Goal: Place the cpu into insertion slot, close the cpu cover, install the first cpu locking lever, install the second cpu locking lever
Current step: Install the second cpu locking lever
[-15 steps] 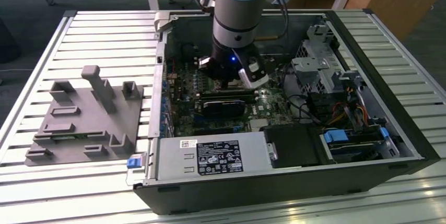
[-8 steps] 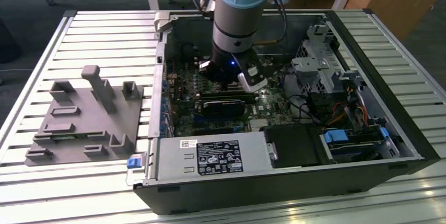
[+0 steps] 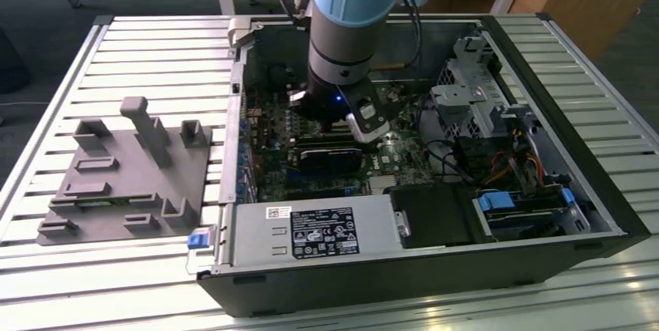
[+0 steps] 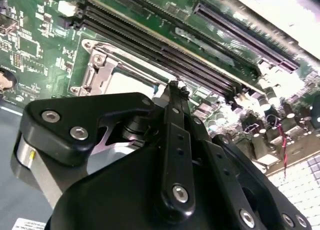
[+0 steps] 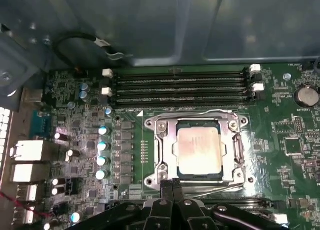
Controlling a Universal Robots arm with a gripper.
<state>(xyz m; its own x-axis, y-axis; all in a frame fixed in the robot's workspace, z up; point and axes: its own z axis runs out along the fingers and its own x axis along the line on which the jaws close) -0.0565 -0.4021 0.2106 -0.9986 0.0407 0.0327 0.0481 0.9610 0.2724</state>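
cpu in insertion slot

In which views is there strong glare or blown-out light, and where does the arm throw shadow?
In the second wrist view, white glare burns out the corner past the long slots, and the gripper looms dark. In the first wrist view, the cpu reflects soft light. In the exterior view, the arm shades the motherboard.

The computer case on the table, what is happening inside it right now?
A robot arm reaches down into the open computer case, with its tool just at the edge of the insertion slot on the motherboard. The cpu already sits in the slot, and the cpu cover lies closed around it. The tool's fingers are together and hold nothing.
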